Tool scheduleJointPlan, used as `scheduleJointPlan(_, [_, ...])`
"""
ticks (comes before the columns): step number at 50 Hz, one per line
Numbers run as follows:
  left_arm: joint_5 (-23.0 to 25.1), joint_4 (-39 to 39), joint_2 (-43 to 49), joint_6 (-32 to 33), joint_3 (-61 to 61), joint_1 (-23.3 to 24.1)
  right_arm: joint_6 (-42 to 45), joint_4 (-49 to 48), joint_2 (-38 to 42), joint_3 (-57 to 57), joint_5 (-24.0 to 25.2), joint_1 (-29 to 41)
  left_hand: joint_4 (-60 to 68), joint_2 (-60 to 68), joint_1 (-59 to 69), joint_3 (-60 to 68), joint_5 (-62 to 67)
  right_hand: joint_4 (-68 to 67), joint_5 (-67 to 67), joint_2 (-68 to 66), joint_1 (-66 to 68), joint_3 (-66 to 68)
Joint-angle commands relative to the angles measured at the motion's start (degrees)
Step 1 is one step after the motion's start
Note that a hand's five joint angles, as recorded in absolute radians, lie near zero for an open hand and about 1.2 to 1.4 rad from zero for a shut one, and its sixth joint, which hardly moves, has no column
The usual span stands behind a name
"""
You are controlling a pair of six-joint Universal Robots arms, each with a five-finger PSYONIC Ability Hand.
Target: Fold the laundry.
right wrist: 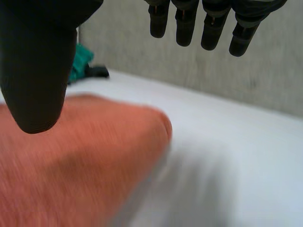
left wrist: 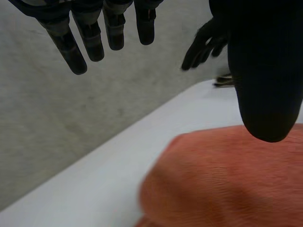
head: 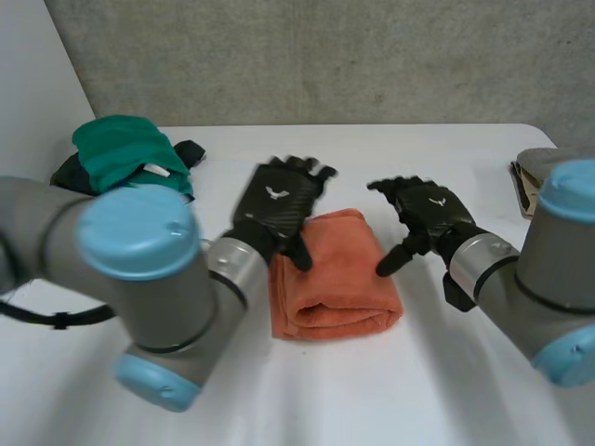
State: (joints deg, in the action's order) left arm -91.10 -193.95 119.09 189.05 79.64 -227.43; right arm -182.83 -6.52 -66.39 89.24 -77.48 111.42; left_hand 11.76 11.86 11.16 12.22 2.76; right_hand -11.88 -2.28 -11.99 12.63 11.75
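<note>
No words or numbers can be read, and the only marks are a small white winged emblem on the back of the left hand (head: 279,206), the same emblem on the right hand (head: 433,210), and a white tag (head: 156,170), its print illegible, on the green cloth (head: 116,149).

Orange towel (head: 339,279), green cloth (head: 121,149), white table (head: 418,390)

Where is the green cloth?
In the head view, the green cloth lies at the white table's far left corner, apart from the folded orange towel.
</note>
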Motion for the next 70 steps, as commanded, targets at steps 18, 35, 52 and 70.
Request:
scheduleJointPlan(18, [-11.04,21.33,13.90,6.51,-11.70,-1.09,17.06,10.56,14.72,-11.98,2.25,2.22,-1.76,-1.86,-1.16,-2.22,-2.76,1.88,2.28,1.99,-2.63,-1.75])
scheduleJointPlan(35, [3.98,17.73,-10.18,-0.52,-3.88,-6.53,31.13,-8.23,-4.35,7.95,-12.87,14.96,-1.76,-1.86,-1.16,-2.22,-2.76,1.88,2.28,1.99,-2.63,-1.75])
scheduleJointPlan(52, [38.63,24.32,-18.10,-5.18,2.10,-11.37,32.00,-35.58,7.94,18.96,-17.00,20.50,-1.76,-1.86,-1.16,-2.22,-2.76,0.54,0.94,0.65,-1.28,-0.40])
scheduleJointPlan(70, [34.76,18.60,-17.57,-6.58,3.69,-10.93,32.80,-37.52,14.54,10.43,-13.23,18.13,-1.76,-1.86,-1.16,-2.22,-2.76,-35.04,-34.64,-34.93,34.29,35.17])
